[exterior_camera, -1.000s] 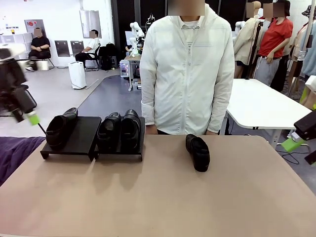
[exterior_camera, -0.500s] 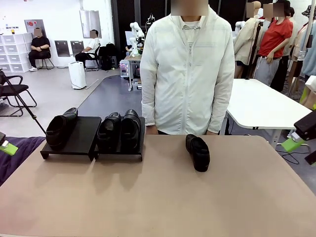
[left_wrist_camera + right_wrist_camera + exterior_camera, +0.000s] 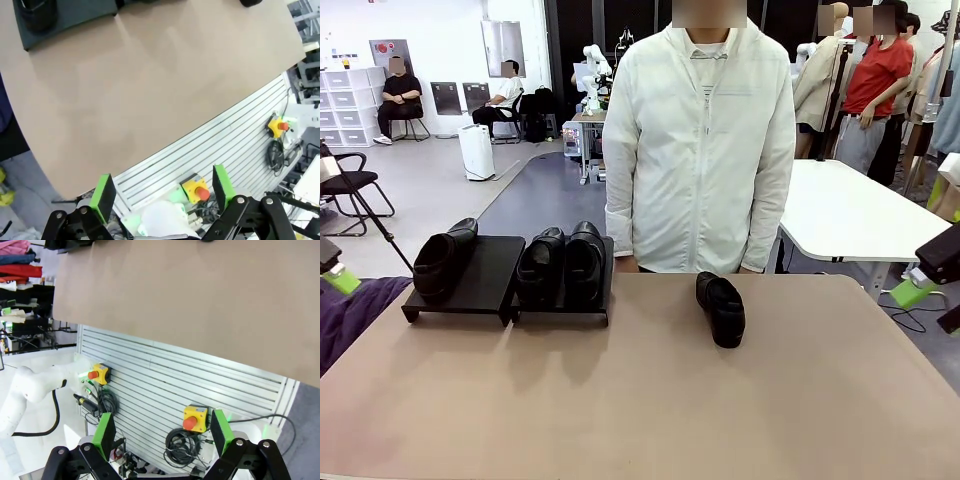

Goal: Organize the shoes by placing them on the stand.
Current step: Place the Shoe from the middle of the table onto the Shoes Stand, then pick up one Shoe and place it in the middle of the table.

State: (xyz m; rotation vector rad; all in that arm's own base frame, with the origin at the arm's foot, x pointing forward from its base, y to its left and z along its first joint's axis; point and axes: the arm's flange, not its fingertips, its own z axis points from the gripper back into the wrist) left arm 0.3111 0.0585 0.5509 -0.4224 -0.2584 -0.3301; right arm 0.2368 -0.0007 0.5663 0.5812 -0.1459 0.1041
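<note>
The black stand (image 3: 485,278) sits at the table's far left. One black shoe (image 3: 442,258) lies on its left panel, and two shoes (image 3: 540,262) (image 3: 585,258) stand side by side on its right panel. Another shoe (image 3: 721,307) lies on the tan table, right of centre, in front of the person. My left gripper (image 3: 338,275) hangs off the table's left edge; the left wrist view shows it (image 3: 163,190) open and empty above the table's near edge. My right gripper (image 3: 917,290) is at the far right edge, open and empty (image 3: 162,432).
A person in a white jacket (image 3: 700,150) stands at the far side, hands low behind the table edge. A purple cloth (image 3: 350,310) lies at the left side. Below the tan table (image 3: 200,300) are slatted panels with yellow stop buttons (image 3: 194,418).
My left gripper has pulled away from the stand, dropping down and out to the left edge, then rising slightly. The right gripper and the shoes have not moved.
</note>
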